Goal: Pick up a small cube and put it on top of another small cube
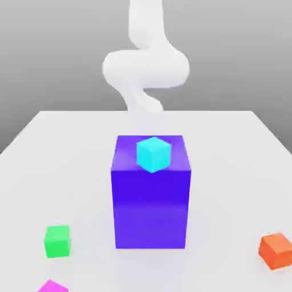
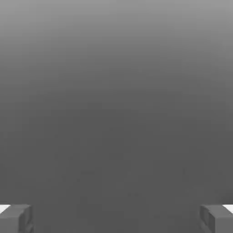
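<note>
A small cyan cube (image 1: 154, 154) rests on top of a tall purple block (image 1: 151, 199) in the middle of the white table. On the table near the front lie a small green cube (image 1: 57, 241) at the exterior view's left, a small orange cube (image 1: 276, 250) at its right, and a magenta cube (image 1: 53, 286) cut off by the front edge. My white arm (image 1: 145, 68) rises behind the purple block, well above the cubes. In the hand view my gripper (image 2: 116, 219) is open, its two fingertips (image 2: 16, 218) far apart with nothing between them, facing plain grey background.
The white table (image 1: 68, 148) stretches around the purple block, with bare surface behind it and on both sides. The purple block is the tallest obstacle, standing between the arm and the front cubes.
</note>
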### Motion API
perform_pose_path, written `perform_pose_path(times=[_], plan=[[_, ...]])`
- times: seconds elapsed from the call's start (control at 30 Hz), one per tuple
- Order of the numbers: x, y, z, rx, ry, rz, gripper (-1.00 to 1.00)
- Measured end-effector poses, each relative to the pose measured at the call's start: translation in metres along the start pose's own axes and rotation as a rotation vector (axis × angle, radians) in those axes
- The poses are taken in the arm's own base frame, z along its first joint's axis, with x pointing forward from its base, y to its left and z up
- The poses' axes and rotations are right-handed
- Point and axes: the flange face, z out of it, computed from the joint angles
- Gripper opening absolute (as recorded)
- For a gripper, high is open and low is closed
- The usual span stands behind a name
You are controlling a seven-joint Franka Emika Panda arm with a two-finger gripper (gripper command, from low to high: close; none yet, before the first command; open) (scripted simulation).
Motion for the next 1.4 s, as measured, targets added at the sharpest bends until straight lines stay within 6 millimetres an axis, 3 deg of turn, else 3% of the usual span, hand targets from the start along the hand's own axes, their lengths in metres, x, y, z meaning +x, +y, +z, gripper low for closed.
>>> perform_pose_path(times=[0.2, 0.43, 0.67, 0.9, 1.0, 1.13, 1.17, 1.4], plan=[[0.022, 0.018, 0.103, -0.12, -0.085, 0.077, 0.0], [0.032, 0.062, 0.219, -0.261, -0.175, 0.17, 0.0], [0.028, 0.133, 0.326, -0.408, -0.254, 0.273, 0.0], [-0.002, 0.216, 0.421, -0.555, -0.335, 0.36, 0.0], [-0.02, 0.258, 0.456, -0.62, -0.367, 0.399, 0.0], [-0.047, 0.294, 0.5, -0.642, -0.377, 0.411, 0.0], [-0.053, 0.301, 0.509, -0.642, -0.377, 0.411, -1.0], [-0.054, 0.302, 0.511, -0.642, -0.378, 0.412, -1.0]])
